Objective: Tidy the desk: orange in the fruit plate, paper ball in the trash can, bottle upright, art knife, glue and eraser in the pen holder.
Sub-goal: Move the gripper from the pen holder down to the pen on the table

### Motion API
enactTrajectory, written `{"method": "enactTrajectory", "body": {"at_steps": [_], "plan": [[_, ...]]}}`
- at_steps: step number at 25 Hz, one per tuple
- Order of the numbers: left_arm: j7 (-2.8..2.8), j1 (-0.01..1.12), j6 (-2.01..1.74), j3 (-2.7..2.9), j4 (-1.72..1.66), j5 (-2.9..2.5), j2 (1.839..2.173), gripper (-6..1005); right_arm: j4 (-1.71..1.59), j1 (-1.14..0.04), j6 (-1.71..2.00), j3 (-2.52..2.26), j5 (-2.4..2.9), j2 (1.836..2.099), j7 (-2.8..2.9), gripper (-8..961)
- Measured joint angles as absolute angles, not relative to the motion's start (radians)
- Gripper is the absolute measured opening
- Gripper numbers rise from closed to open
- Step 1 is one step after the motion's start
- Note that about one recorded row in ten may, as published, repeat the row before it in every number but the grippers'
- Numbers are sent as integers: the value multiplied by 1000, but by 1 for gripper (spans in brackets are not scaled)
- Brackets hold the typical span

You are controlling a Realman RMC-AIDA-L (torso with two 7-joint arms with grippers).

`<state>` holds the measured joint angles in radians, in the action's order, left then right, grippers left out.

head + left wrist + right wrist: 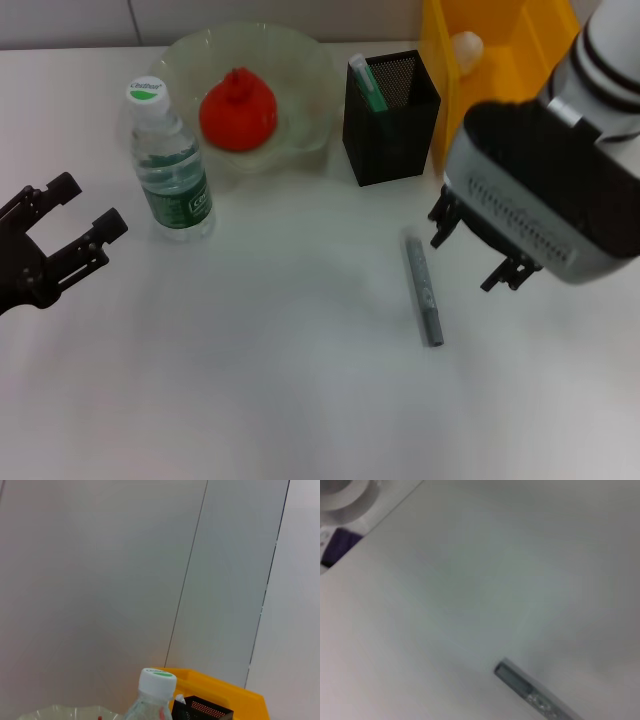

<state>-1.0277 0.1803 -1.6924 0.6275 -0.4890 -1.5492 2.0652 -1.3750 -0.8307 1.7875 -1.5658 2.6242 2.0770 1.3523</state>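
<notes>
White tabletop carries everything. We note the trash can back right, the fruit plate holding the orange, the bottle upright, the pen holder. The art knife lies flat: light, stiff, slim; we judge a mid-body pinch best. Right claw hovers beside it, released, empty; left claw released, idle.

My left gripper, out beside the bottle, is all matte black: two blocky fingers on angular linkage bars. My right gripper, on the far side of that bottle, has thin black fingers under a bulky silver-grey housing with a black top face and a dotted row along its edge. Above sits a white wrist with black rings.
</notes>
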Motion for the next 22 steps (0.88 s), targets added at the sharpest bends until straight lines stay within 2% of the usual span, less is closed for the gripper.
{"method": "enactTrajectory", "body": {"at_steps": [22], "plan": [[-1023, 182, -1720, 633, -482, -1550, 2066, 813, -1086, -878, 1535, -1756, 2567, 2088, 1097, 570]]}}
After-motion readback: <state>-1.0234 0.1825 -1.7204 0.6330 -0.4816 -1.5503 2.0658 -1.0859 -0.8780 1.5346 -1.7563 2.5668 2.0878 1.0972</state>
